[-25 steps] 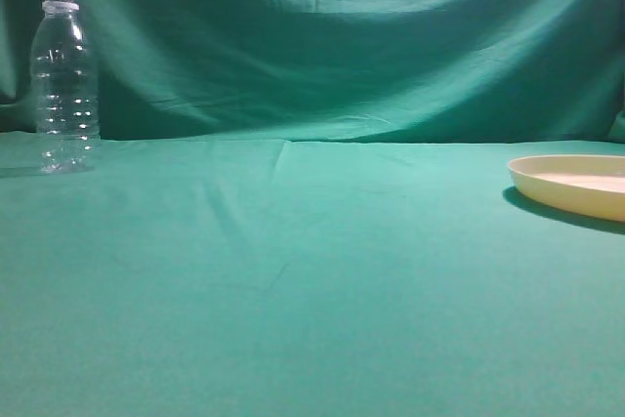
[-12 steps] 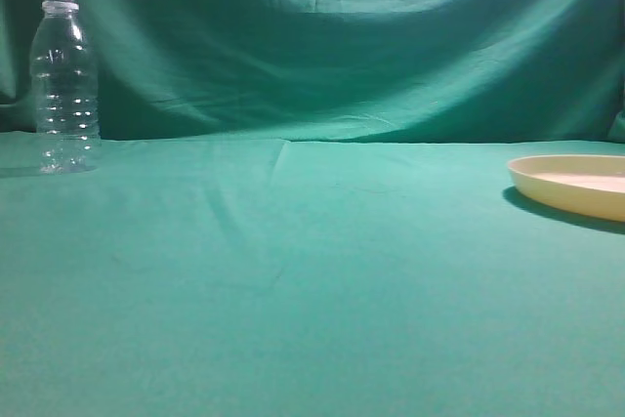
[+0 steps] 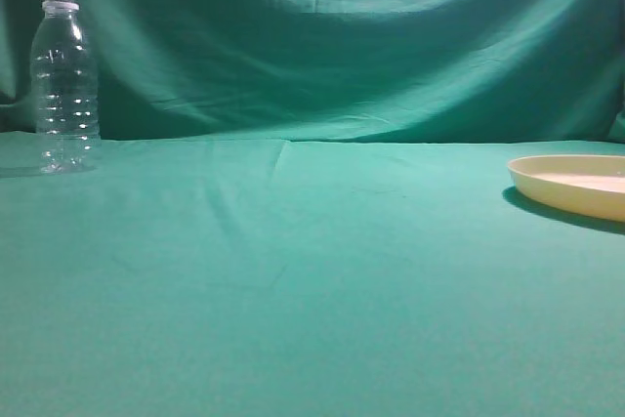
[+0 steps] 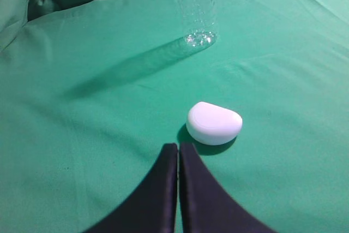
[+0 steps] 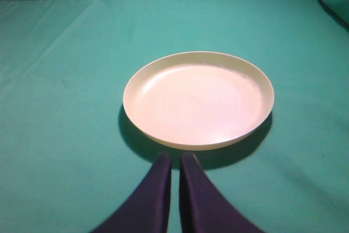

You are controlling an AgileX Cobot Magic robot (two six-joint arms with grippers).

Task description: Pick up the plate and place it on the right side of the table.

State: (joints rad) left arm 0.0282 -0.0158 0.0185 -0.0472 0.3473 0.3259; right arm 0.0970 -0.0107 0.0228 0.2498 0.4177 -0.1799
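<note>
On the table, the plate lies flat, just ahead of the right gripper; both grippers' jaws are closed, empty; left gripper near a white object.

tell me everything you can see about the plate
The plate is round, wide and shallow, cream-yellow, plastic by its look, with a low raised rim and an empty, smooth inside. It sits flat and upright on the teal cloth of the table, at the right edge of the exterior view, which cuts it off there. It casts a dark shadow on its near side. Nothing touches it; the right gripper, fingers closed together, sits just short of its near rim.
</note>
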